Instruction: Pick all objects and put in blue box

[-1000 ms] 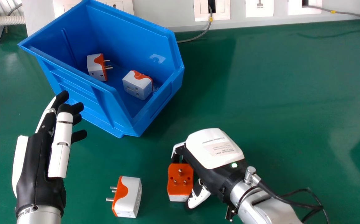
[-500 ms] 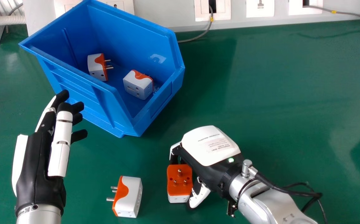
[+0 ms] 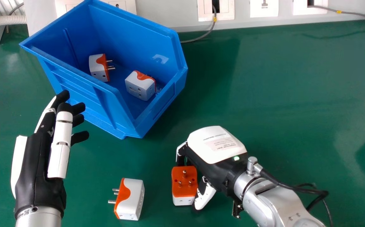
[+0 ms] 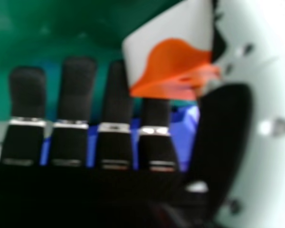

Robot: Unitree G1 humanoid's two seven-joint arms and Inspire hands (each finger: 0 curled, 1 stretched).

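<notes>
In the head view, my right hand point(image 3: 217, 146) is at the lower middle, its fingers and thumb pinching an orange-and-white plug adapter point(image 3: 184, 182) whose pins face up. The right hand view has this adapter point(image 4: 173, 61) between the fingers and the thumb of my right hand point(image 4: 116, 97). To its left, a second adapter point(image 3: 133, 199) lies on the green table, pins pointing left. Two more, one point(image 3: 98, 67) with pins to the right and another point(image 3: 139, 85), rest inside the blue box point(image 3: 157, 115). My left hand point(image 3: 37, 164) is open beside the box's near left side.
The green table point(image 3: 280, 85) extends to the right of the box. Wall sockets point(image 3: 263, 8) and a grey cable point(image 3: 198, 40) run along the back. A black cable point(image 3: 291, 188) loops by my right forearm.
My right hand shifted slightly left, then back right, and the adapter in its grasp moved with it. The other adapters and the box stay put; my left hand has barely moved.
</notes>
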